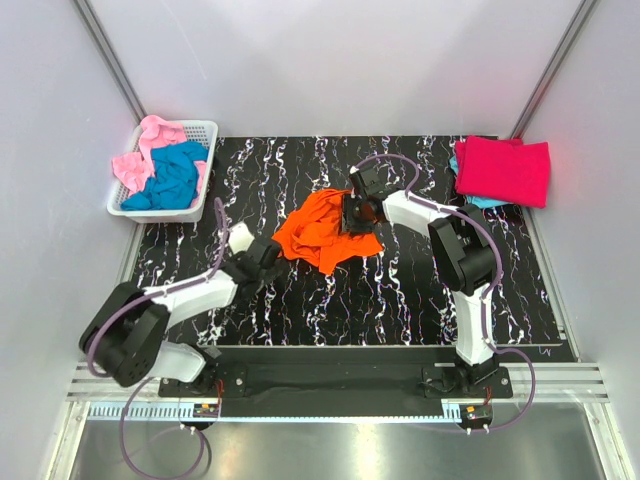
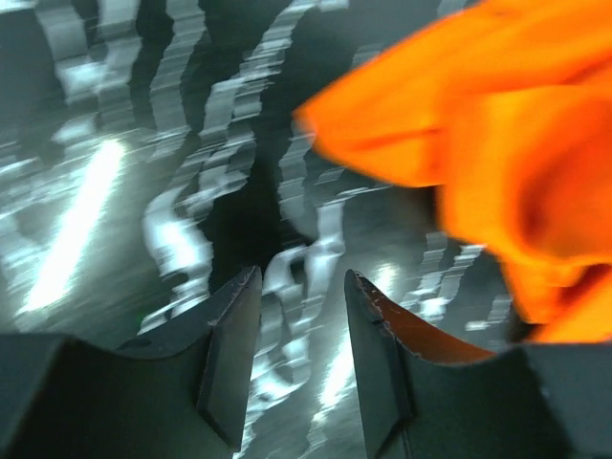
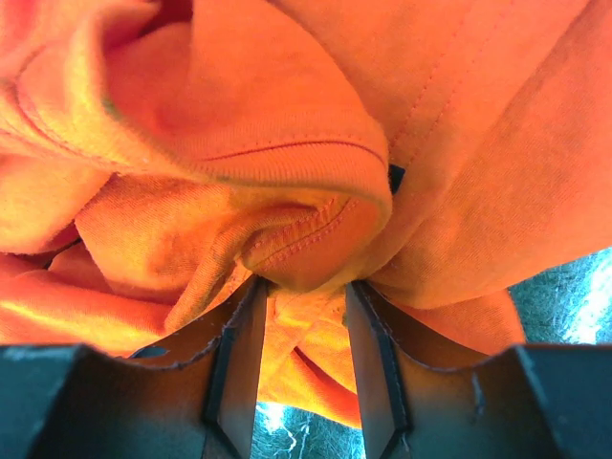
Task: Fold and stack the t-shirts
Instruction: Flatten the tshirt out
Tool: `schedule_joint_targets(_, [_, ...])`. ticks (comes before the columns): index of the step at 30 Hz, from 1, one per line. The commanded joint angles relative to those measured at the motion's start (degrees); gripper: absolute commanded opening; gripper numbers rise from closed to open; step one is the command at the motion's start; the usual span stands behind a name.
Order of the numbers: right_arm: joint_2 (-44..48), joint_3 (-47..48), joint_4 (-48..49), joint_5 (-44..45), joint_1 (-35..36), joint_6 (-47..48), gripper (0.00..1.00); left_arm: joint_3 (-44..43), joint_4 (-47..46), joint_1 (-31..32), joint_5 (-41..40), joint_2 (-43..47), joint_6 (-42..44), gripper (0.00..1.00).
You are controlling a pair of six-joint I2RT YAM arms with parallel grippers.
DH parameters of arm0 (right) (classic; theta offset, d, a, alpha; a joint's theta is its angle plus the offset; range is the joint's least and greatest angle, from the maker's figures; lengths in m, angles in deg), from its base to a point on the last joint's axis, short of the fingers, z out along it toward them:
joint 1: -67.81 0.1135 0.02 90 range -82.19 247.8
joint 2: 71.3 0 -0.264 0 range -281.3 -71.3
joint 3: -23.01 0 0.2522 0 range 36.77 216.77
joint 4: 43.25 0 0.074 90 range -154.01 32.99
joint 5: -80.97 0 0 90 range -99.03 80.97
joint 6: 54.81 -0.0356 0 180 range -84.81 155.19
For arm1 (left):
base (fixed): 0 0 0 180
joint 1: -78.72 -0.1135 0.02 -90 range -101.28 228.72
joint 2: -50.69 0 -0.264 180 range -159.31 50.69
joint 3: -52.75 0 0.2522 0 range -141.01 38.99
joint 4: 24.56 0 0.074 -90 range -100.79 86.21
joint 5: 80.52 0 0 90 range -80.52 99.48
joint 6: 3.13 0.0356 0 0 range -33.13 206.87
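Observation:
An orange t-shirt [image 1: 322,236] lies crumpled at the middle of the black marbled table [image 1: 400,300]. My right gripper [image 1: 353,215] is low over the shirt's back right part. In the right wrist view its jaws [image 3: 304,282] stand apart, with a fold of the orange cloth [image 3: 287,143] bunched at the tips. My left gripper [image 1: 270,253] is at the shirt's left edge. In the left wrist view it [image 2: 301,277] is open and empty over the bare table, with the orange shirt [image 2: 497,124] just ahead to the right. The view is blurred.
A folded crimson-pink shirt [image 1: 503,170] lies at the back right on a teal blue one [image 1: 482,203]. A white lattice basket [image 1: 200,130] at the back left holds a teal blue shirt [image 1: 172,178] and a light pink shirt [image 1: 145,150].

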Motion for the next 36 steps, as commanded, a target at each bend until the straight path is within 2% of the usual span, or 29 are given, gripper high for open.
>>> schedule_joint_targets(1, [-3.2, -0.2, -3.1, -1.1, 0.7, 1.5, 0.45, -2.8, -16.8, -0.4, 3.5, -2.7, 5.3, 0.46])
schedule_joint_targets(5, [-3.7, -0.6, -3.1, -1.2, 0.7, 1.6, 0.45, -6.2, -19.8, -1.1, 2.2, -5.1, 8.2, 0.53])
schedule_joint_targets(12, [-3.4, -1.6, -3.0, -2.1, 0.7, 2.1, 0.43, -7.7, -28.4, -6.1, 6.1, -11.6, 9.3, 0.56])
schedule_joint_targets(21, [-2.3, -2.7, -3.0, -1.9, 0.6, 1.8, 0.43, -12.8, -26.1, -7.3, 6.5, -18.0, 9.6, 0.52])
schedule_joint_targets(36, [-3.0, -2.4, -3.0, -2.2, 0.6, 0.7, 0.43, -14.4, -19.8, -7.7, 7.0, -17.3, 10.7, 0.49])
